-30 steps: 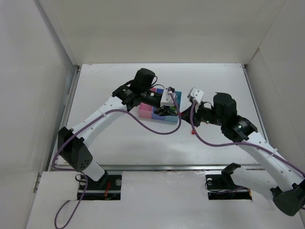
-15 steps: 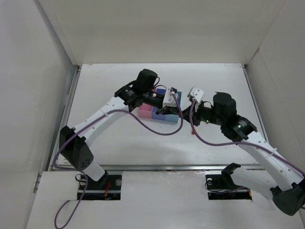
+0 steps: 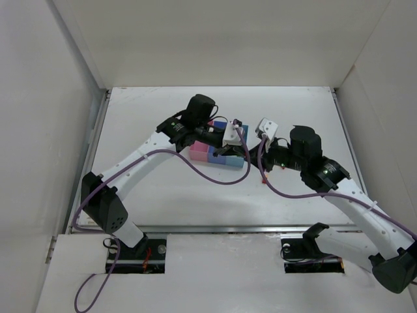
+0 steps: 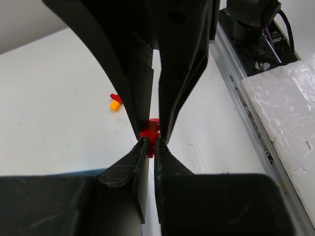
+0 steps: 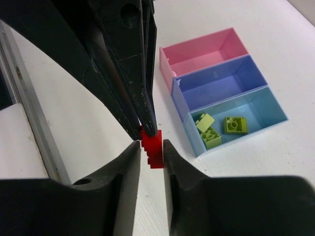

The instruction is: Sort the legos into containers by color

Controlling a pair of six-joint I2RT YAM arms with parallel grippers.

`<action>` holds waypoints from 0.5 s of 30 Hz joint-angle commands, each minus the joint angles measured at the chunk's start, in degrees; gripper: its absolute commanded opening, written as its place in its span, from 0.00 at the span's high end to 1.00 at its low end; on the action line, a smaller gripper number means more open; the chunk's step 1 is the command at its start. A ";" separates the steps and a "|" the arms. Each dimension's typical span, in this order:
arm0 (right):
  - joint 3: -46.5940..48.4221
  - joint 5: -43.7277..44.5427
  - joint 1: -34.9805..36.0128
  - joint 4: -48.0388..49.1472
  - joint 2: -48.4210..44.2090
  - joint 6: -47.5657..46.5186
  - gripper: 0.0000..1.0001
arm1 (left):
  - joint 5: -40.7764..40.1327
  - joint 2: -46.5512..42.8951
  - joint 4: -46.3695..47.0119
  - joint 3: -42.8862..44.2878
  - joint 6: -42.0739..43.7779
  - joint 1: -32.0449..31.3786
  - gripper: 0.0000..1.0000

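Nearest us, the right hand (image 5: 151, 143) is squeezed in on a red brick (image 5: 153, 151), pinching it well above the tabletop (image 4: 59, 98), about 4 o'clock from the bins (image 3: 217, 155). It's gripped but not yet delivered.

Out on the tabletop in the left wrist view, an orange brick (image 4: 115, 105) lies loose with a red bit (image 4: 116, 98) just beside it at 12 o'clock. That's more work waiting.

Farther out, the left hand (image 4: 151, 141) hangs near the row of bins, fingers drawn almost together. The same red brick (image 4: 149, 132) sits right at the tips. It reads as pinched, though I can't tell which bin, if any, lies under the hand.

Now the scoreboard, from the right wrist view. The light blue bin (image 5: 258, 105) holds three green bricks (image 5: 235, 125), so green looks handled as far as we can see. The blue bin (image 5: 221, 81) shows only bare floor. So does the pink bin (image 5: 197, 53), at the far end of the row.

I make it roughly a third done. One colour is home, a single red is gripped by both hands, and orange is untouched. Neither red nor orange has claimed a bin yet.
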 commanded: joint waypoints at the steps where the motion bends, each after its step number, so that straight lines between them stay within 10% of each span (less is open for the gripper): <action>1: 1.20 -0.36 0.58 1.12 0.81 -0.30 0.68 | 1.42 -0.62 1.03 0.35 -0.33 -0.08 1.00; 6: 0.50 0.16 0.58 1.12 0.81 -0.30 0.44 | 0.80 -0.62 1.03 0.35 -0.33 0.54 1.00; 12: -0.03 2.54 0.58 1.65 -0.24 0.23 0.45 | 0.27 -0.62 -0.28 0.35 0.28 1.16 1.00; 15: -0.03 3.94 0.58 1.12 -0.77 0.23 0.62 | -0.33 -1.14 -0.29 -0.17 0.28 1.16 1.00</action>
